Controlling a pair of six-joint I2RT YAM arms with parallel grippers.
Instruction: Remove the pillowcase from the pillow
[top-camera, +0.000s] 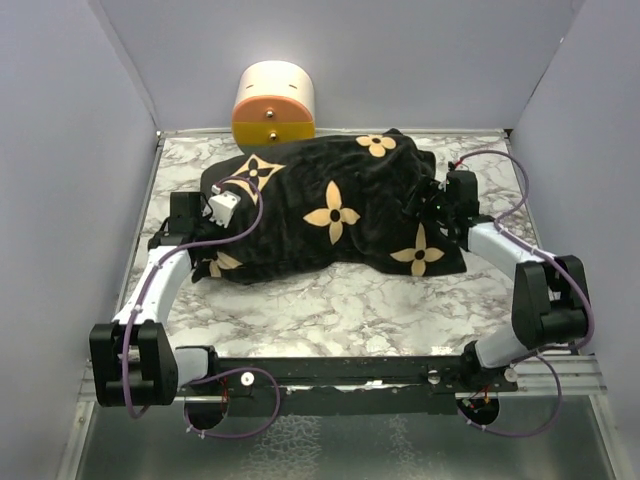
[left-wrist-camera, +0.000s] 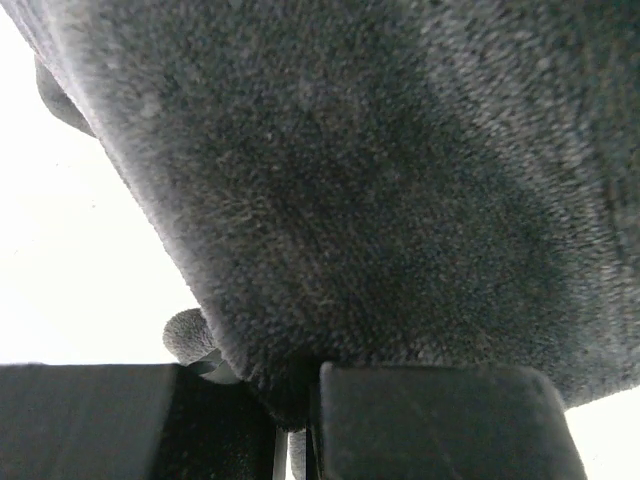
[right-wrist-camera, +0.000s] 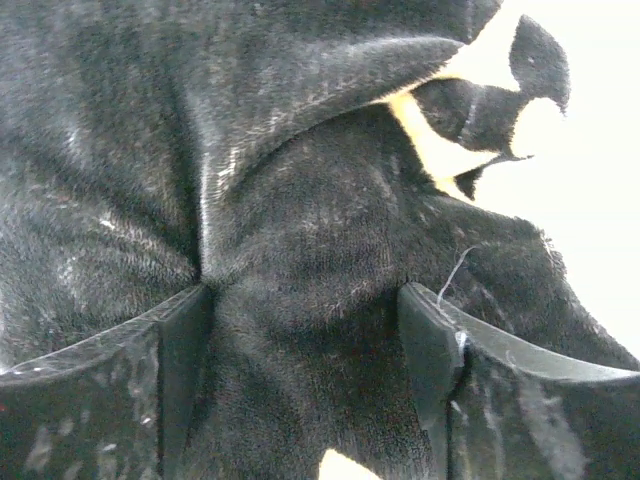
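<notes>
The black pillowcase (top-camera: 330, 215) with tan flower motifs lies as a mound across the middle of the marble table (top-camera: 330, 300). It covers the pillow fully, so no white cushion shows. My left gripper (top-camera: 232, 195) is at the mound's left end; in the left wrist view, the left gripper (left-wrist-camera: 295, 390) is shut on a pinch of the pillowcase (left-wrist-camera: 380, 180). My right gripper (top-camera: 415, 205) presses into the right end. In the right wrist view, the right gripper (right-wrist-camera: 305, 320) is open against the pillowcase (right-wrist-camera: 300, 230), with creases running from one fingertip (right-wrist-camera: 190, 330).
A cream-and-orange cylinder (top-camera: 273, 100) stands at the back, just behind the mound. Grey walls close in the table on the left, right and back. Bare marble lies between the mound and the arm bases.
</notes>
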